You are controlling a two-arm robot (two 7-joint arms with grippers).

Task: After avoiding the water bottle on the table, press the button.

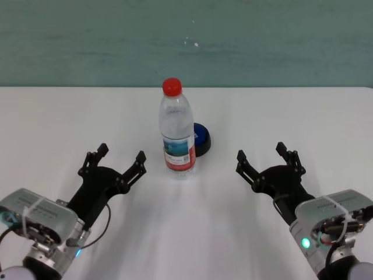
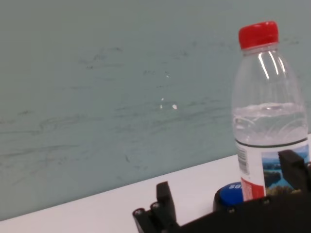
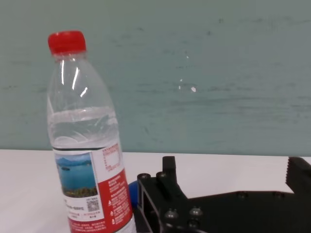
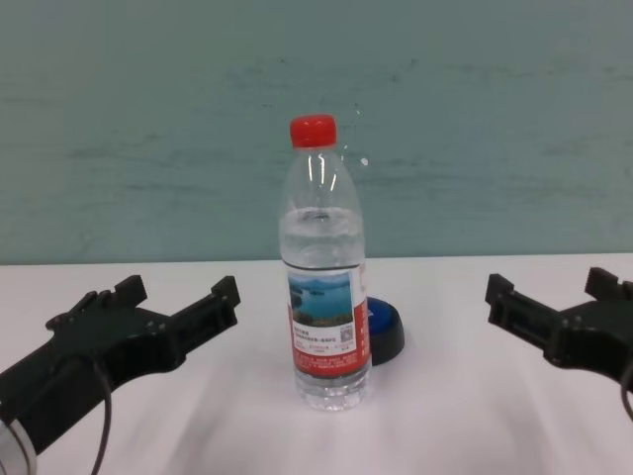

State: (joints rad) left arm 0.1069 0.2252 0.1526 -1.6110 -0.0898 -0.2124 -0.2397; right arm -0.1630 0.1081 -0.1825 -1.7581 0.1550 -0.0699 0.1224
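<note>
Your water bottle [image 1: 177,129] stands upright on the table [image 1: 291,116], hiding part of the button [image 1: 202,139] behind it. Left claw [image 1: 120,156] and right claw [image 1: 263,155] flank it, both released.

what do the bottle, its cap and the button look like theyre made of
Water bottle: thin clear plastic, glossy; you see through it and it shows bright highlights, with a printed label that looks like film or paper.
Red cap: opaque plastic, smooth.
Button: likely hard plastic, a glossy blue dome on a black base.
</note>
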